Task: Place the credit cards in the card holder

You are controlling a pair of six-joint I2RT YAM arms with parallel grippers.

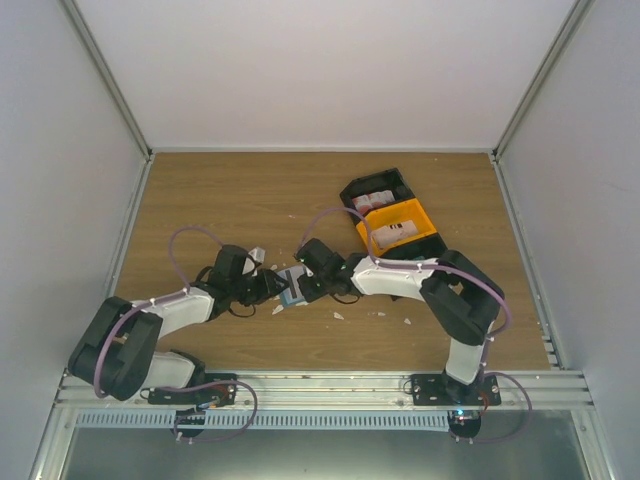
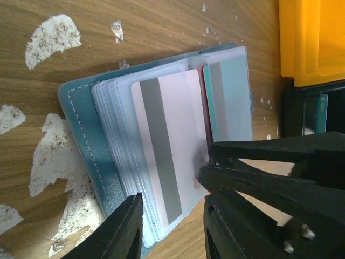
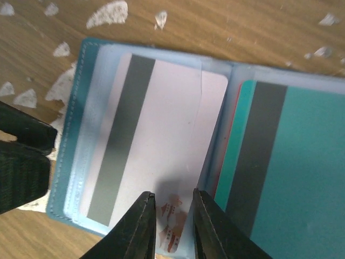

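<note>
The card holder [image 2: 81, 129] lay open just toward 7 o'clock of the centre of the table [image 1: 220, 200], its blue-teal cover flat on the wood and its clear sleeves [image 2: 110, 108] fanned. A white credit card [image 3: 161, 124], dark stripe up and red patches at one end, lay partly under the top sleeve. A teal card [image 3: 302, 178] filled the facing page, at 3 o'clock in the right wrist view.

The right gripper [image 3: 173, 202] stood over the white card's red-patched end, its jaws a narrow gap apart with the card's face showing between them. Whether the tips pressed on the card could not be told. The left gripper [image 2: 171, 199] met the holder from the opposite side, at 9 o'clock in the top view. Its jaws stood parted astride the holder's edge and the card's corner, clamping nothing visible.

At 1 o'clock of the holder sat an orange bin [image 1: 425, 215] and, beyond it, a black bin [image 1: 400, 178], each holding whitish-pink packages. Pale flecks [image 2: 51, 35] dotted the wood around the holder.
</note>
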